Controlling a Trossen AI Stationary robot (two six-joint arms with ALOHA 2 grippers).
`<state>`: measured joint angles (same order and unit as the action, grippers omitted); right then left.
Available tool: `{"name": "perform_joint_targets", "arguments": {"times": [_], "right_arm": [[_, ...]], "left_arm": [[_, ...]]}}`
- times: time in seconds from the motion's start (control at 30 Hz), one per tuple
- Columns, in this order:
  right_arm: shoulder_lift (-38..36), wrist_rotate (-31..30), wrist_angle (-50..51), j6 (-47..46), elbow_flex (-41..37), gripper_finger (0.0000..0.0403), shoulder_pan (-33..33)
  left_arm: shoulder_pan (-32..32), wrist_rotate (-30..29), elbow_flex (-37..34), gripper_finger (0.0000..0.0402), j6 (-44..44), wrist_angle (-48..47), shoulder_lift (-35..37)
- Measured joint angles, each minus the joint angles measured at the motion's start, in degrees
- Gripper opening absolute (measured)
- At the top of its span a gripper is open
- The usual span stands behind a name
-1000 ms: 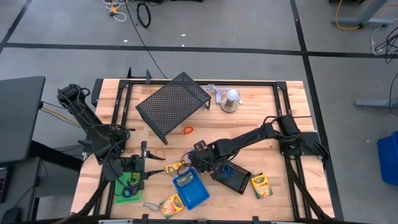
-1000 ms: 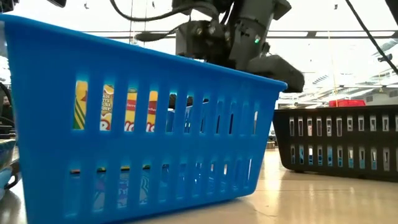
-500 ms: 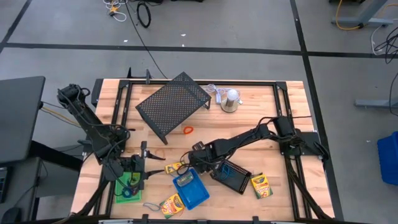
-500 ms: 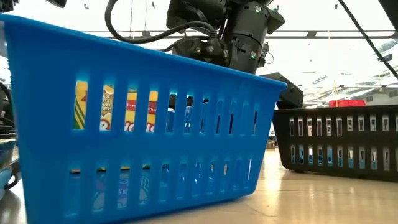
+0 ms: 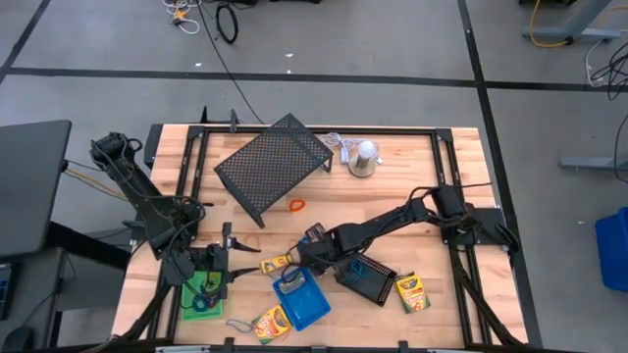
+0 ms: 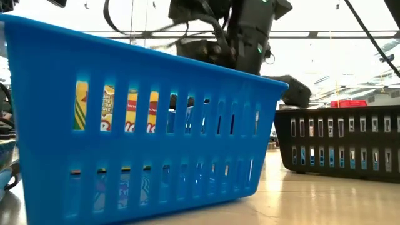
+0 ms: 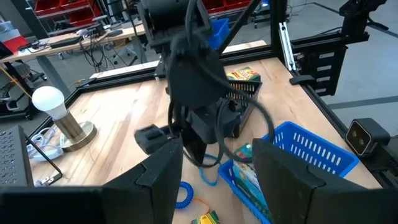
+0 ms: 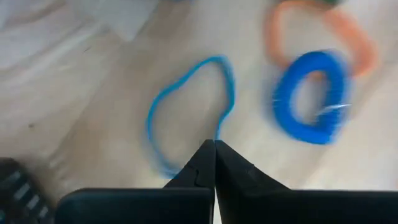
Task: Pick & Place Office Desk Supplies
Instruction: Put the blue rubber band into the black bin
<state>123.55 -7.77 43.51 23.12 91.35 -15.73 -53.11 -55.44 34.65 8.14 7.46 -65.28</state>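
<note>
My right hand (image 8: 214, 152) had its fingers pressed together on a thin blue loop (image 8: 186, 112), whose long axis ran away from the fingertips over the tabletop (image 5: 392, 186), beside a coiled blue ring (image 8: 309, 96). Since half a second ago it had shifted toward the blue tray (image 5: 302, 299). My left hand (image 7: 214, 155), fingers spread, waited above the green tray (image 5: 203, 291).

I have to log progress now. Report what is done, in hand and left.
Done: one teal package lies in the blue tray, and loops lie in the green tray.
In hand: the right gripper is shut on a thin blue loop. The left gripper waits open by the green tray.
Left: three crayon boxes and an orange loop on the table.
</note>
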Motion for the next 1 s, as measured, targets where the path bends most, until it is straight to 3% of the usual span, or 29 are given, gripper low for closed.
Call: {"name": "perform_joint_targets", "arguments": {"times": [0.2,0.37,0.5,0.77,1.0], "right_arm": [[-0.18,-5.54,4.91,0.32,5.0,0.0002,-0.2],[-0.2,-0.94,5.2,-0.62,6.49,0.0009,0.06],[0.1,5.75,5.21,-1.3,6.53,0.0047,0.83],[2.54,6.45,5.63,-1.23,6.51,0.0153,3.5],[4.71,8.84,6.0,-0.42,6.53,0.0173,3.96]], "left_arm": [[-0.01,0.02,0.0,0.0201,0.02,0.01,0.0],[0.0,0.19,0.0,0.0201,0.0,-0.04,0.0],[-0.01,0.2,0.0,0.0201,0.02,-0.03,0.0],[-0.01,0.24,0.0,0.0201,0.25,-0.07,0.0],[0.01,0.46,0.0,0.0201,1.33,-0.64,0.0]]}}
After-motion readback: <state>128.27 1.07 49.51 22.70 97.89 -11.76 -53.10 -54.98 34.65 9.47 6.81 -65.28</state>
